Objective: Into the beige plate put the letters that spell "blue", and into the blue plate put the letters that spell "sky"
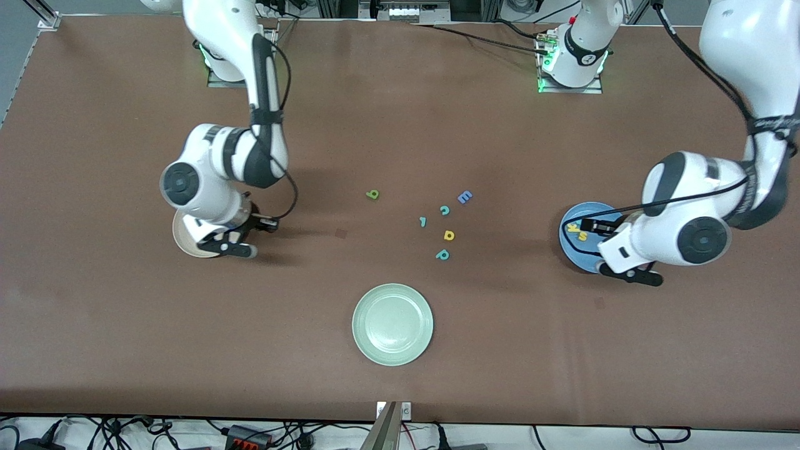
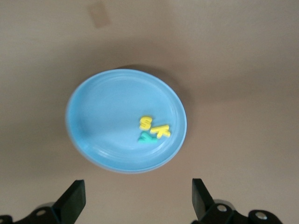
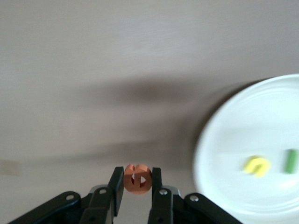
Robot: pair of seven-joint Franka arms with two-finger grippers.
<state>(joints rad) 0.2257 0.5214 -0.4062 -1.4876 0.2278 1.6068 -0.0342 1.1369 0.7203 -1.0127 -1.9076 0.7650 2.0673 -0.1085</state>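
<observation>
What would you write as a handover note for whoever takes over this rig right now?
Left gripper: open above the blue plate, which holds s, k, y; "sky" looks done.
Right gripper: shut on the orange e, beside the beige plate, which holds u and l.
Still to do: drop e in; fetch the olive b from the table's middle.

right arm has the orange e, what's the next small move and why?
Probably shift the right end effector over the beige plate and release. It is shut on the orange e above bare table beside the rim; the yellow u and green l already lie inside.
</observation>
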